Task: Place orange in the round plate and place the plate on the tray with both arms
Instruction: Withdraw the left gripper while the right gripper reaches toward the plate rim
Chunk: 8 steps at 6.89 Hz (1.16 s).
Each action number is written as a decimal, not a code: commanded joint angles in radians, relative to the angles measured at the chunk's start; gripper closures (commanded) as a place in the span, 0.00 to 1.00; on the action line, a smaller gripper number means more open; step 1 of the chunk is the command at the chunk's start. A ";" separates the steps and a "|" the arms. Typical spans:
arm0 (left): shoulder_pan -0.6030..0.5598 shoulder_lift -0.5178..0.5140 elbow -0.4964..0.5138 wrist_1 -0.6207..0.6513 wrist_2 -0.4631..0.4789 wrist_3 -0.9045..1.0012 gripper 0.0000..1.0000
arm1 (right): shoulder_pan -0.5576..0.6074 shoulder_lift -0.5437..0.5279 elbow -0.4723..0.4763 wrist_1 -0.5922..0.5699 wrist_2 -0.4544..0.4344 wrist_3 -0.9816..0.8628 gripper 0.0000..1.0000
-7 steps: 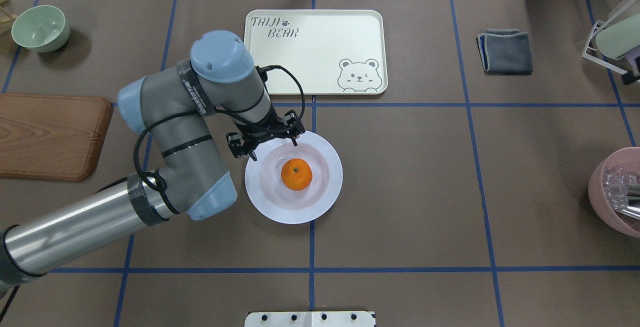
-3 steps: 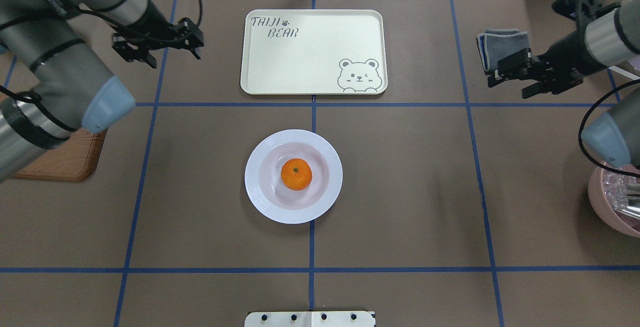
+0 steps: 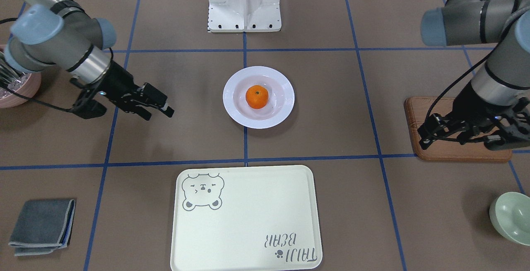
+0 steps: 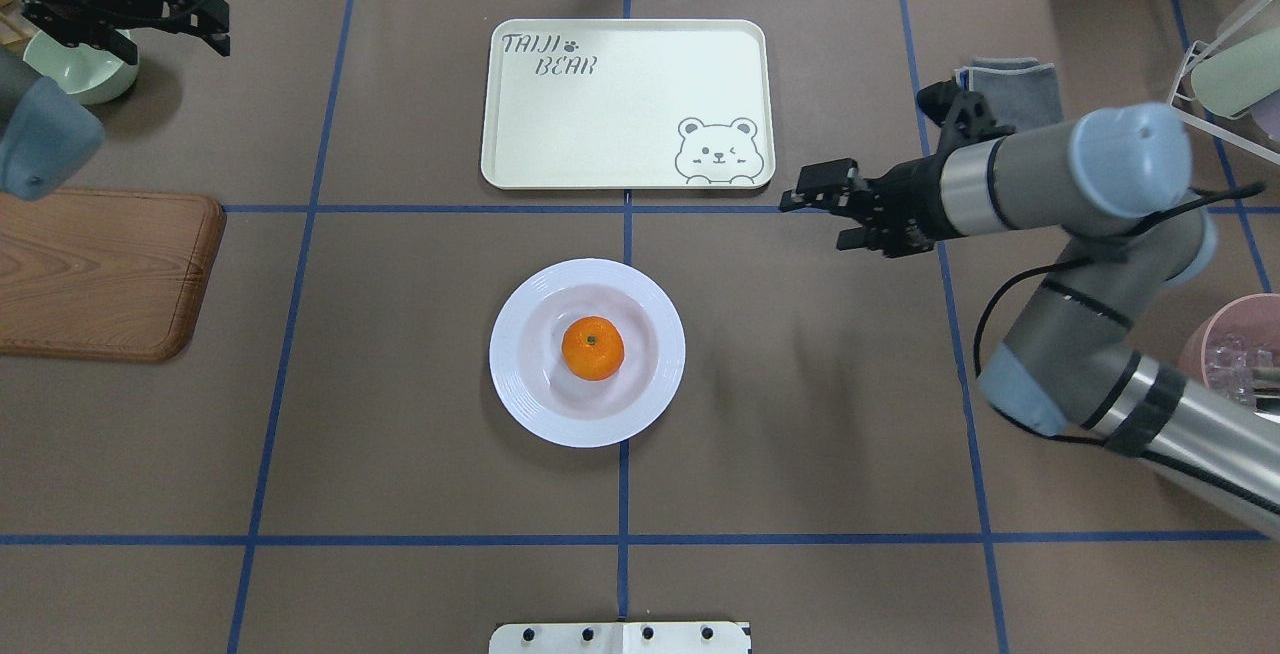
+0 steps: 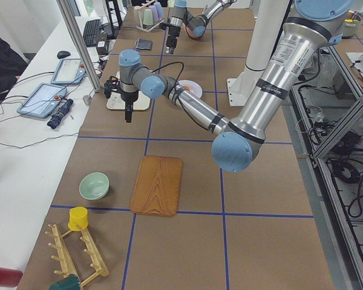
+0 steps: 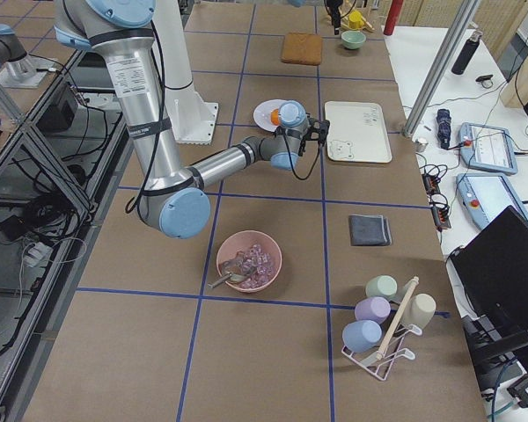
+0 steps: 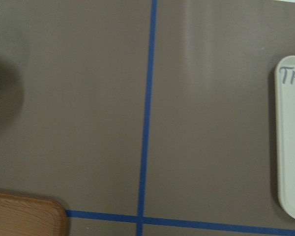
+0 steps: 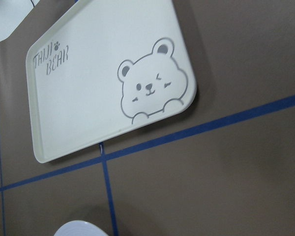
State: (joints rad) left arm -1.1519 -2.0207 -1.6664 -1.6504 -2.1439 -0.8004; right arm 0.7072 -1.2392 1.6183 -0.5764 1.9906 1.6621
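Observation:
The orange (image 4: 593, 348) rests in the sunken centre of the white round plate (image 4: 512, 359) at mid-table. Behind it lies the cream tray (image 4: 620, 124) with the bear drawing, nothing on it. My left gripper (image 4: 172, 42) hangs open and empty at the far back left, well away from the plate. My right gripper (image 4: 815, 219) is open and empty too, just right of the tray's near right corner and behind-right of the plate. The front-facing view shows the same orange (image 3: 256, 96), plate (image 3: 232, 107) and right gripper (image 3: 158, 114).
A brown wooden board (image 4: 100, 274) lies at the left edge. A pale green bowl (image 4: 85, 74) sits near the left gripper. A folded grey cloth (image 4: 1015, 84) is behind the right arm. A pink bowl (image 4: 1200, 354) and a cup rack (image 4: 1225, 84) stand at the right edge.
My left gripper has left the plate's back-left rim and drawn off to the far back left. My right arm has come in from the right toward the tray's corner. Plate and orange have not moved.

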 commanded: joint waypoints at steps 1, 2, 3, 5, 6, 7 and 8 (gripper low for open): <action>-0.023 0.040 0.008 -0.042 0.001 0.010 0.01 | -0.185 0.029 -0.017 0.120 -0.203 0.129 0.00; -0.025 0.042 0.008 -0.042 0.001 0.010 0.01 | -0.240 0.032 -0.026 0.144 -0.279 0.139 0.00; -0.025 0.049 0.010 -0.043 0.004 0.010 0.01 | -0.286 0.044 -0.028 0.145 -0.330 0.140 0.00; -0.025 0.056 0.010 -0.043 0.004 0.013 0.01 | -0.321 0.063 -0.066 0.147 -0.377 0.139 0.00; -0.025 0.054 0.010 -0.042 0.006 0.013 0.01 | -0.328 0.078 -0.093 0.147 -0.390 0.139 0.00; -0.025 0.054 0.011 -0.042 0.004 0.013 0.01 | -0.327 0.076 -0.097 0.147 -0.391 0.139 0.00; -0.025 0.054 0.011 -0.042 0.004 0.013 0.01 | -0.328 0.078 -0.103 0.147 -0.391 0.139 0.00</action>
State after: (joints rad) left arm -1.1765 -1.9665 -1.6558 -1.6922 -2.1396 -0.7870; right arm 0.3811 -1.1640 1.5249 -0.4296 1.6023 1.8009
